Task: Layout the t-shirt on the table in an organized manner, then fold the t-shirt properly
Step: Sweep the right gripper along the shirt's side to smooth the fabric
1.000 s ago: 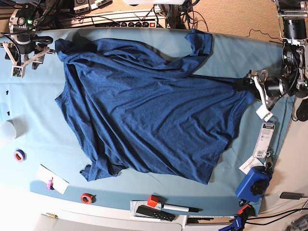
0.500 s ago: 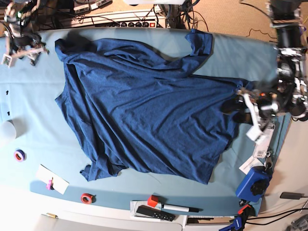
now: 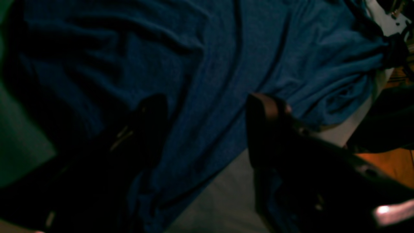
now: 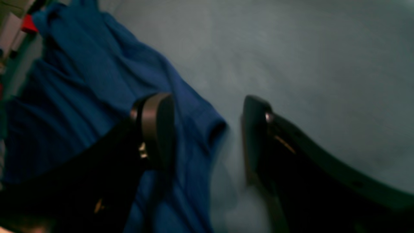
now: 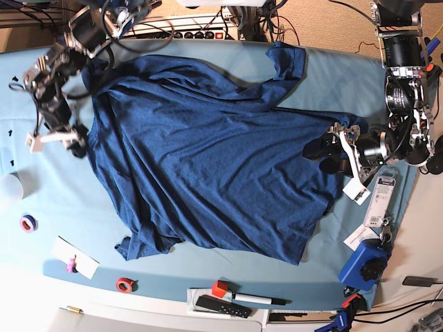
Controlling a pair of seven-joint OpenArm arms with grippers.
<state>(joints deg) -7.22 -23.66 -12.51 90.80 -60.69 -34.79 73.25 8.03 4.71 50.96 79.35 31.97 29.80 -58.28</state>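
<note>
The table [image 5: 55, 207] bears the rumpled t-shirt [image 5: 208, 152], tape rolls [image 5: 28, 223], perhaps a marker [image 5: 259, 299].

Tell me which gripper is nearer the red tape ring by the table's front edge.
Right. The right gripper hangs at the t-shirt's edge, on the red tape ring's side; the left gripper is over the shirt's opposite end.
</note>
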